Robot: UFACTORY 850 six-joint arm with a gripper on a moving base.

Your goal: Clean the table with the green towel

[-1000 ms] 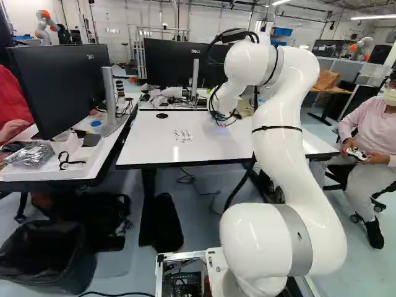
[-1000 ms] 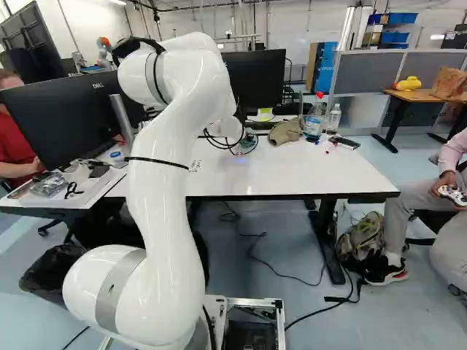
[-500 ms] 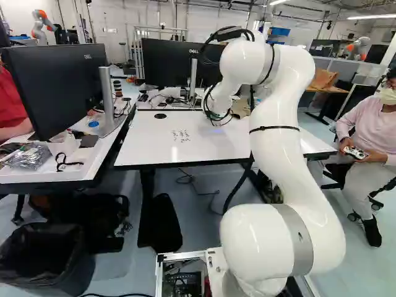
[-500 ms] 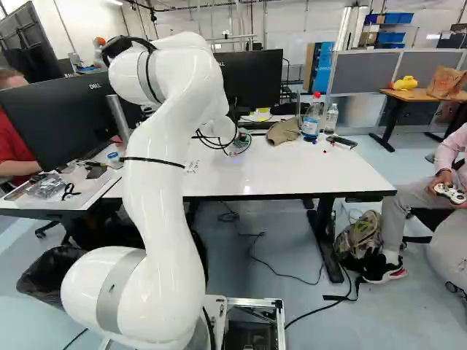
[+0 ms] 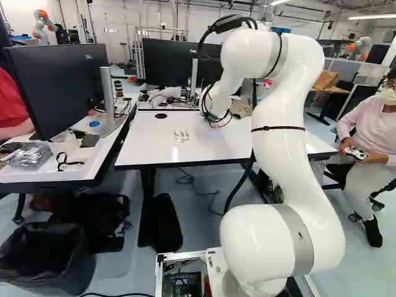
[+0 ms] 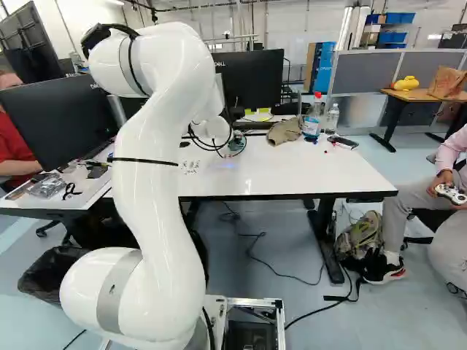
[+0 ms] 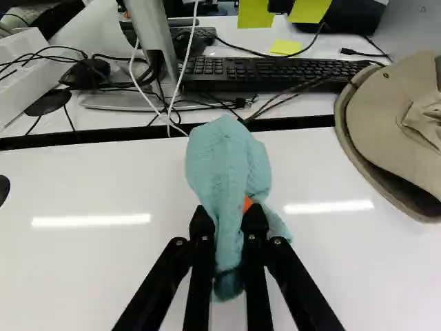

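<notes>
Leftward toward the scribbles (image 5: 182, 135), my arm (image 5: 281, 158) has shifted my gripper (image 5: 216, 119) a little over the table (image 5: 148, 148), its two fingers nearly together, pinching the bunched towel (image 7: 224, 162) between them.

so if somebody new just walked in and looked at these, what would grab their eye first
Probably the big white arm, towering right of the middle in the left base view. Next, the blue-green towel pinched between the fingers of the black gripper in the wrist view, with a tan hat beside it. Then the dark markings on the white table.
</notes>
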